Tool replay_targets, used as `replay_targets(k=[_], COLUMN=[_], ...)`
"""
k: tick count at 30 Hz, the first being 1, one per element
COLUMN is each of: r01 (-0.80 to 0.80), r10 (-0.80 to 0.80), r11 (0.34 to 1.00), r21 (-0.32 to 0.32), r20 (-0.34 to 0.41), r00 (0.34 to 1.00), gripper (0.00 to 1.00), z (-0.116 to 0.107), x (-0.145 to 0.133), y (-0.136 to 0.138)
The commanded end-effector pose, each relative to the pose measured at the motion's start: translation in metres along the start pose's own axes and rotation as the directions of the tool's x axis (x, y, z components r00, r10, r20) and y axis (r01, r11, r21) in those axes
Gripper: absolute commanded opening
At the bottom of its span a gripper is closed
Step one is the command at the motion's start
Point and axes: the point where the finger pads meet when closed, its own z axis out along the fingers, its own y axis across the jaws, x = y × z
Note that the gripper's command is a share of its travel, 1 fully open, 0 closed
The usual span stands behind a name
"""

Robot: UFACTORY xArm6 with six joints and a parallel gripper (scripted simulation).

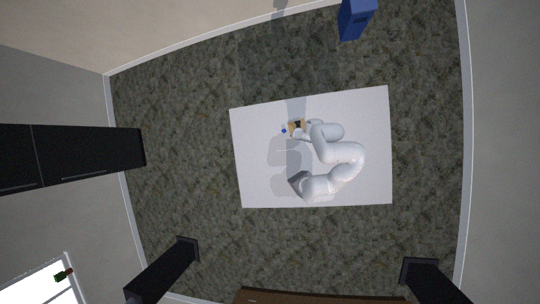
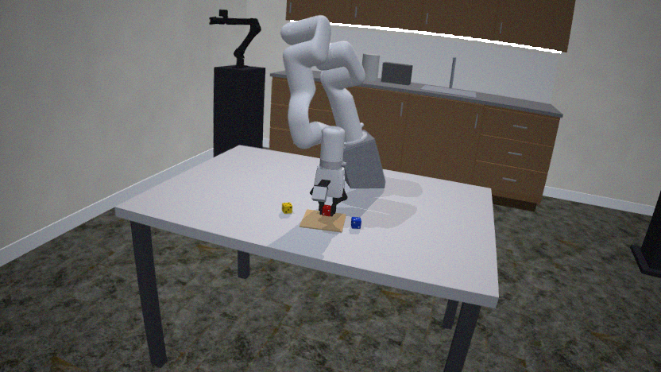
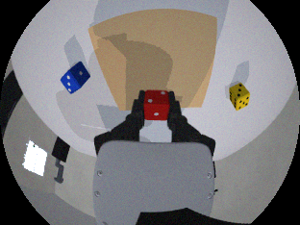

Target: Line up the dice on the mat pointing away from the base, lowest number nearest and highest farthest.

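Two opposite sides of the red die (image 2: 326,210) (image 3: 157,105) are gripped by the part-closed claw (image 1: 297,123) (image 2: 326,213) (image 3: 156,98); probably light and rigid, it should be held squarely.

The top view peers steeply down from high above the bench (image 1: 260,158) (image 2: 184,184), far enough back to take in floor and walls all round; the exterior view stands off at middling range beyond the bench's front edge, looking slantwise down and across toward the robot's base (image 1: 298,182) (image 2: 365,164). And here's the wrist view, riding right up close behind the pincer (image 2: 326,210) (image 3: 157,106), facing down over the mat (image 1: 296,127) (image 2: 322,221) (image 3: 159,53), a patch it shares with the exterior view.
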Motion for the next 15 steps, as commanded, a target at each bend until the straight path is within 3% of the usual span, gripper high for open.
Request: replay_targets(k=[1,7,11,15], r01=[0.0,0.0,0.0,0.0], r10=[0.0,0.0,0.0,0.0], r11=[1.0,1.0,1.0,1.0], r21=[0.0,0.0,0.0,0.0], r20=[-0.002,-0.002,-0.002,-0.002], r00=[1.0,1.0,1.0,1.0], gripper=[0.27,0.35,0.35,0.43], z=[-0.0007,-0.0007,-0.0007,-0.0007], x=[0.0011,0.0011,0.0011,0.0011], y=[-0.0001,-0.0001,-0.0001,-0.0001])
